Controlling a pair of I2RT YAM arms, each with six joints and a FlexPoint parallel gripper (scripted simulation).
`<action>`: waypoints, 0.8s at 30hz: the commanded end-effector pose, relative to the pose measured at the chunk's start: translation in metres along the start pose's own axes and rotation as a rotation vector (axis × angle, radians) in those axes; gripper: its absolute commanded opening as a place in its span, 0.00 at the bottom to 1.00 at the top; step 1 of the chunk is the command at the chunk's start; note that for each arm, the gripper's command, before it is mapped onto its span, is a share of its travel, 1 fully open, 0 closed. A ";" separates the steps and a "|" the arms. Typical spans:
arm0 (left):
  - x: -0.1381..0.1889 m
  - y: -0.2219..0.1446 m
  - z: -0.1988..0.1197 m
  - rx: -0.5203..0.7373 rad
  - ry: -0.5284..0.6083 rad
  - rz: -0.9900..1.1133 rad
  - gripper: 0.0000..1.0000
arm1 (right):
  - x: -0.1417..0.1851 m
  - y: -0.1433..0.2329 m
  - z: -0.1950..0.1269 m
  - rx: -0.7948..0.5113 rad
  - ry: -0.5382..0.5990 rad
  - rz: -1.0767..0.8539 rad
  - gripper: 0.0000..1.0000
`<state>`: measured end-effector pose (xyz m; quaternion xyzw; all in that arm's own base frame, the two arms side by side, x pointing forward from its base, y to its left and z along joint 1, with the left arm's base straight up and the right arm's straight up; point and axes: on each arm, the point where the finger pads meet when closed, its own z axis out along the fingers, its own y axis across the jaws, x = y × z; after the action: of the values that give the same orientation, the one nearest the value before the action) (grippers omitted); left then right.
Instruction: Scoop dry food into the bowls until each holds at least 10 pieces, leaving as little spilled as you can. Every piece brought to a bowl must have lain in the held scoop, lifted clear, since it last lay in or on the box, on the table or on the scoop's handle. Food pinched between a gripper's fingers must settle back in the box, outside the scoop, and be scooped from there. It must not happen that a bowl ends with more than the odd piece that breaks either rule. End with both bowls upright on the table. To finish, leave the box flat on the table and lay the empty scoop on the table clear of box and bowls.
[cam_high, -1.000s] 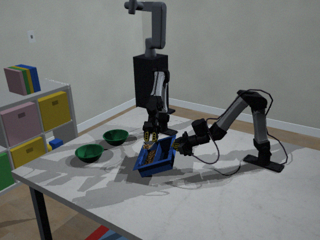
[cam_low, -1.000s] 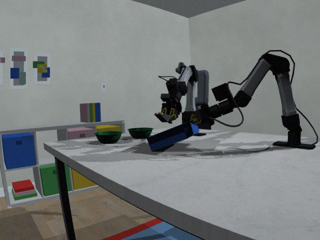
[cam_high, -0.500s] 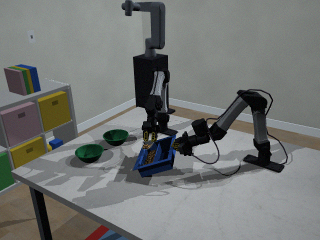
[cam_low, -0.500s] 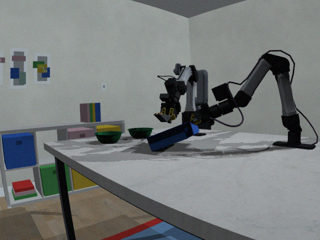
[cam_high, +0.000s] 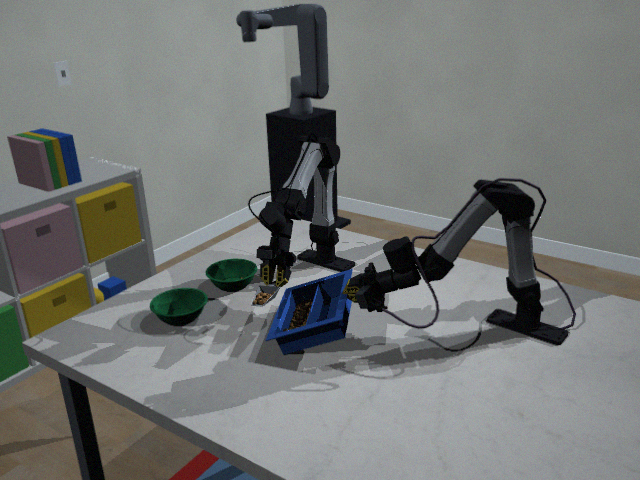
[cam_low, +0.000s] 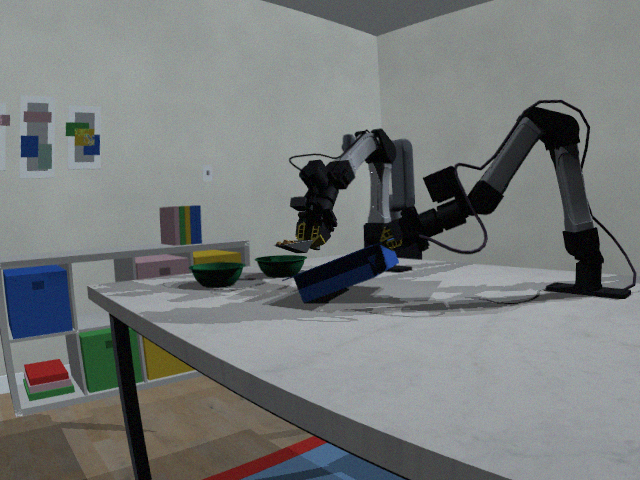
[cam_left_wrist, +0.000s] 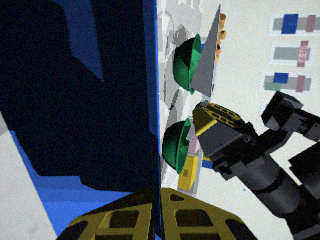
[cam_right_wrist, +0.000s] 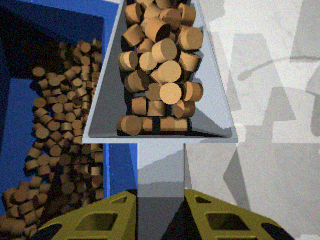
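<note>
The scoop's (cam_right_wrist: 161, 170) front end is cut off by the right wrist view's top edge.

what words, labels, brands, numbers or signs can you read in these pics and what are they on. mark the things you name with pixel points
No readable text in any view.
The green bowls (cam_high: 178, 305) (cam_high: 231, 273) (cam_low: 217, 274) (cam_low: 280, 265) (cam_left_wrist: 186, 65) (cam_left_wrist: 176, 146), blue box (cam_high: 310, 338) (cam_low: 338, 276) (cam_left_wrist: 50, 200) and scoop (cam_high: 267, 292) (cam_low: 297, 246) (cam_left_wrist: 206, 72) (cam_right_wrist: 161, 170): no lettering seen.
Wall posters (cam_low: 37, 136) (cam_low: 84, 137) (cam_left_wrist: 292, 24) (cam_left_wrist: 291, 53) (cam_left_wrist: 287, 81): coloured blocks, no words made out.
Storage bins (cam_high: 108, 222) (cam_low: 38, 304): dark patches, no legible writing.
Book spines (cam_high: 64, 160) (cam_low: 180, 225): no titles legible.
</note>
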<state>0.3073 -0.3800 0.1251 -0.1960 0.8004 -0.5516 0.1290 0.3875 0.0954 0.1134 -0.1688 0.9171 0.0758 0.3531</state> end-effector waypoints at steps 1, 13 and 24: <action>0.003 -0.025 0.004 0.072 0.010 0.045 0.00 | -0.007 -0.014 -0.003 -0.021 0.011 -0.003 0.00; 0.003 -0.025 0.004 0.072 0.010 0.045 0.00 | 0.002 -0.073 -0.011 0.018 0.040 0.090 0.00; 0.003 -0.025 0.004 0.072 0.010 0.045 0.00 | 0.012 -0.124 -0.019 0.042 0.050 0.170 0.00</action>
<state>0.3073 -0.3800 0.1251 -0.1960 0.8004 -0.5516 0.1290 0.4034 -0.0255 0.1085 -0.0730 0.9427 0.0692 0.3181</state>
